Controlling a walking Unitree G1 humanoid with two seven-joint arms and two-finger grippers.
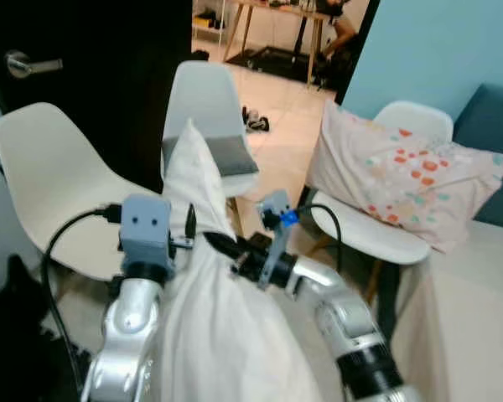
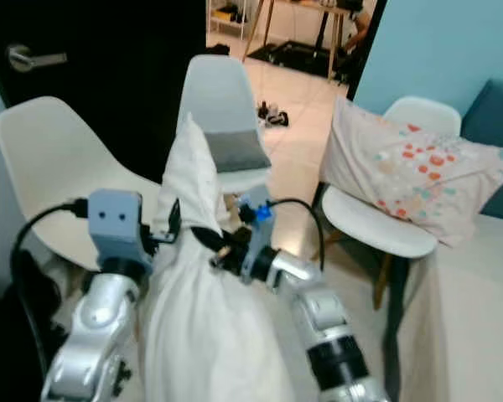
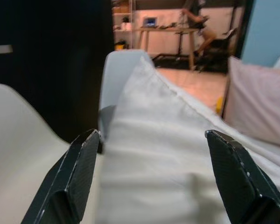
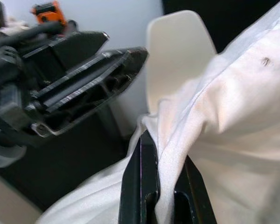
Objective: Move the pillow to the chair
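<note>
The large white fabric pillow (image 1: 210, 276) stands upright between the two silver arms, the left gripper (image 1: 189, 223) beside it and the right gripper (image 4: 154, 186) pinching its edge. Left of it stands a white plastic shell chair (image 1: 46, 176); behind it another white chair (image 1: 203, 100), apparently apart. On the right chair (image 1: 386, 226) leans a dotted pillow (image 1: 402, 172).

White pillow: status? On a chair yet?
Done: the white pillow is picked up, held upright between the arms. In hand: the right gripper is pinched shut on a fold of its fabric; the left gripper is open, no fabric between its fingers. Left: carry it to a seat. The left chair is bare; the right chair already holds a patterned pillow.
</note>
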